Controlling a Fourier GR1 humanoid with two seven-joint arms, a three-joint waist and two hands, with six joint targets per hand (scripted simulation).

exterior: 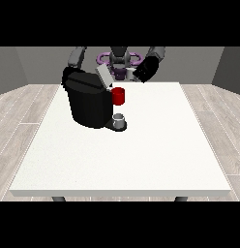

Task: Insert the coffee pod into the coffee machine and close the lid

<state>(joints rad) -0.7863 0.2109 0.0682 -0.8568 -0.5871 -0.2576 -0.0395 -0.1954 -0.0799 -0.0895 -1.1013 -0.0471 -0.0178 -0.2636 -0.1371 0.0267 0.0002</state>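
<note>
The black coffee machine (88,104) stands on the white table (141,160), left of the middle. Its grey lid (103,75) is tilted up and open. A red thing at the machine (118,96) sits at its front right side. Below that, a small grey thing (120,120) stands on the machine's base. The hand at the view's right (146,69) is raised above the table's far edge, just right of the lid, with a small pale thing (130,73) beside it that I cannot identify. The hand at the view's left (68,75) is behind the machine's top left corner, mostly merged with it.
The table's front edge (122,193) runs near the bottom of the view. The robot's torso (119,57) is behind the far edge. A wooden floor (20,116) surrounds the table.
</note>
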